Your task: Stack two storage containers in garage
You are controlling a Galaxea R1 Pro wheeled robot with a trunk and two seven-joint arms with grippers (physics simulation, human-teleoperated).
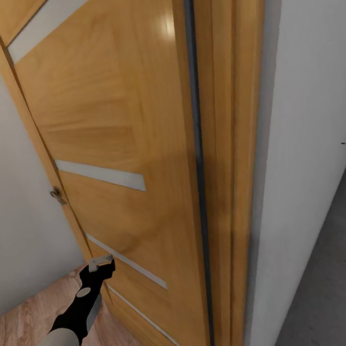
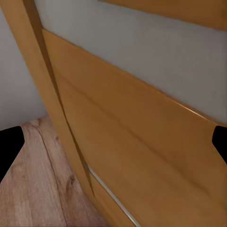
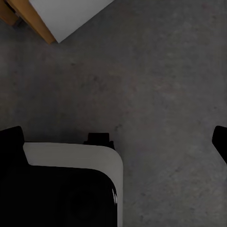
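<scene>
The two storage containers are out of view. My left gripper (image 1: pixel 101 263) is held low against the lower left part of a wooden door (image 1: pixel 111 121). Whether it touches the door I cannot tell. In the left wrist view its fingertips (image 2: pixel 10 142) stand wide apart at the picture's edges, open and holding nothing, with the door panel (image 2: pixel 142 142) close in front. My right gripper (image 3: pixel 113 142) is open and holds nothing, pointing down at the dark grey concrete floor (image 3: pixel 156 71).
The door has frosted glass strips and a metal handle (image 1: pixel 58 196). Its frame (image 1: pixel 235 186) and a white wall (image 1: pixel 305 94) stand to the right. Light wood planks (image 1: pixel 29 325) lie left, grey concrete (image 1: pixel 342 281) right. My white and black base (image 3: pixel 71 179) is below the right gripper.
</scene>
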